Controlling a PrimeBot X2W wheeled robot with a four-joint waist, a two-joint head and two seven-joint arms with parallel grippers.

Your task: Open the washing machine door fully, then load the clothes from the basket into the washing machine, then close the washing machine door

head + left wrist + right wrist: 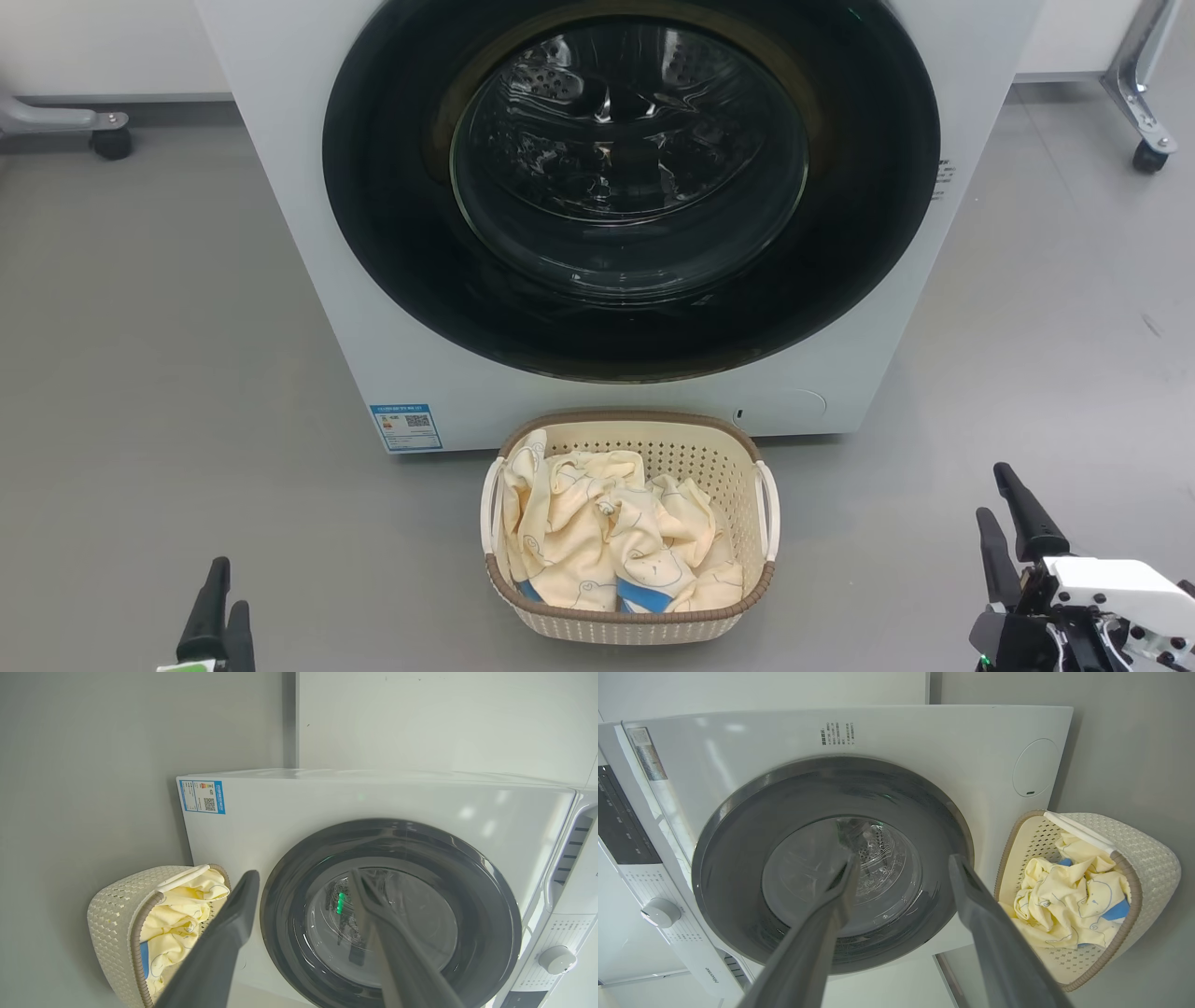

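The washing machine door (630, 159) is shut, so the washing machine (280, 187) can take nothing yet. The basket (635, 627) sits on the floor (140, 373) just in front of it and holds the crumpled clothes (597, 541). The left gripper (231, 583) and right gripper (993, 490) hang low on either side, fingers spread and empty, probably ready for the door

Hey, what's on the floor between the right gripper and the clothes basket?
Nothing. In the head view, the stretch from the right gripper to the basket is bare grey floor.
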